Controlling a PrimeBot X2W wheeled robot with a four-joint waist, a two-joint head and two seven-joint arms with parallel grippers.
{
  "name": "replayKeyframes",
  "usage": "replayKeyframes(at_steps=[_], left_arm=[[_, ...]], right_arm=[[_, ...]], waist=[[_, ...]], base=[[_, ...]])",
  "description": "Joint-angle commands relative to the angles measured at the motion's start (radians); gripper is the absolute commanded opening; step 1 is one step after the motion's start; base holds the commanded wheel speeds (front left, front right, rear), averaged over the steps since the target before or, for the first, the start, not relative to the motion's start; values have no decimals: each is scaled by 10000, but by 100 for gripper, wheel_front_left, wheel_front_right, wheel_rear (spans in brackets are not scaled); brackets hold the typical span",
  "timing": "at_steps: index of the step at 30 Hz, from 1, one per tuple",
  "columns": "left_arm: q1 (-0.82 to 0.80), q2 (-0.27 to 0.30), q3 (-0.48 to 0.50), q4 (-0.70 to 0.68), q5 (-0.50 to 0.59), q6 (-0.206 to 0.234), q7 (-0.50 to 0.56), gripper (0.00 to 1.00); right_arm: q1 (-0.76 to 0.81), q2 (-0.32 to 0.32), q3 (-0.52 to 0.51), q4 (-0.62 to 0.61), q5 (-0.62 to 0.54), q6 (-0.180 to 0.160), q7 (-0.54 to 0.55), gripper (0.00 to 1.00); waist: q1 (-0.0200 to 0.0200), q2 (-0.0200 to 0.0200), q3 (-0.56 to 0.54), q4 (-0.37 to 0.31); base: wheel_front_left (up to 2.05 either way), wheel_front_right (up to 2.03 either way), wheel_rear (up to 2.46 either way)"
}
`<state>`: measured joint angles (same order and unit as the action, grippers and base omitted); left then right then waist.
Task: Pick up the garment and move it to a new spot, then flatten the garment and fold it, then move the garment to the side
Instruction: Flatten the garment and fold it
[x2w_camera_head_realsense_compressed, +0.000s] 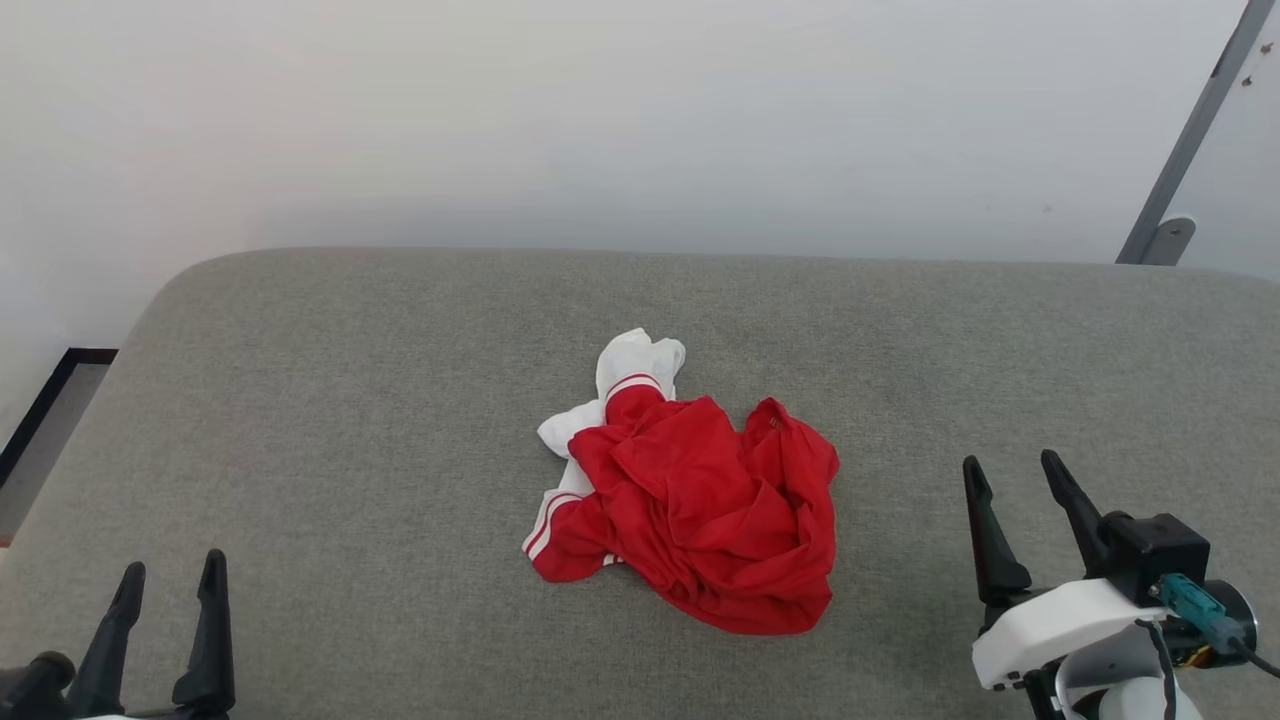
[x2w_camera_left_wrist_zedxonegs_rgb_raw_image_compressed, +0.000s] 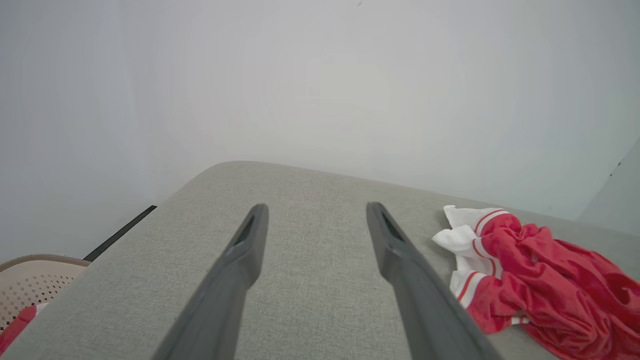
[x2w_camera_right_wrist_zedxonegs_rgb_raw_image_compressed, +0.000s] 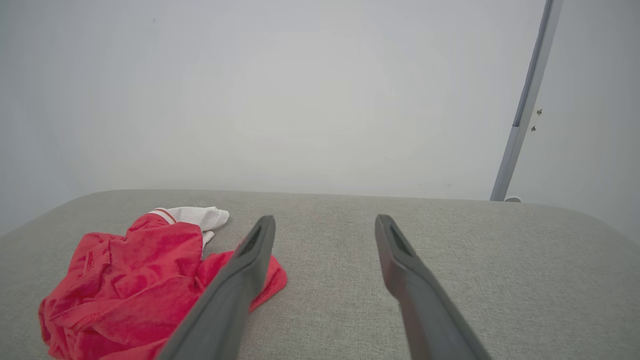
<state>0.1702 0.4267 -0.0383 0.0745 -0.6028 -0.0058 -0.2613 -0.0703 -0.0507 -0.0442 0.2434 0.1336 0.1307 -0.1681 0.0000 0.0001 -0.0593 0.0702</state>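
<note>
At the middle of the grey cushion, the shirt is shown crumpled in a loose heap and is gripped by neither arm. Most of the heap is red. White sleeve cloth with red-and-white striped trim is exposed along its left and far sides, and one white sleeve points toward the pale wall.

The left gripper is seen at the lower left of the head view. Its two dark fingers are spread wide with only bare cushion between them, and it is held well apart from the shirt. The right gripper is seen at the lower right, likewise spread wide and holding nothing. It is set nearer the shirt's right edge, but a strip of cushion is left between them.

In the left wrist view, the shirt is shown to the right of the parted fingers, just beside one of them. A beige perforated basket is visible at the lower left corner, off the cushion, with something red at its edge. In the right wrist view, the shirt is shown at the lower left, partly covered by one finger.

A grey metal post is seen slanting up the wall at the far right.
</note>
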Motion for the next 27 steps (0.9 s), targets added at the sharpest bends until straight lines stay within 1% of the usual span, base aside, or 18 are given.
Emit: replayKeyframes(at_steps=[1,12,14,18,27], left_arm=[[107,-136,133,-15,124,-117,-52,100],[160,-905,480,146,519,-558,-53,100],[145,-985,488,172,559,-578,-53,100],[88,-1290,498,323,713,-759,-53,100],[-56,-1541,600,547,948,-971,-53,100]], right_arm=[[127,-1,-30,-13,53,1,-12,100],[166,1,-83,-47,44,1,21,100],[166,1,-90,-55,45,1,20,100],[203,1,-98,-114,12,1,68,100],[236,1,-3,-225,84,1,205,100]], waist=[[0,-1,-3,-11],[0,-1,3,-12],[0,-1,1,-4],[0,-1,-18,29],[0,-1,9,114]], base=[[0,0,0],[0,0,0],[0,0,0],[0,0,0],[0,0,0]])
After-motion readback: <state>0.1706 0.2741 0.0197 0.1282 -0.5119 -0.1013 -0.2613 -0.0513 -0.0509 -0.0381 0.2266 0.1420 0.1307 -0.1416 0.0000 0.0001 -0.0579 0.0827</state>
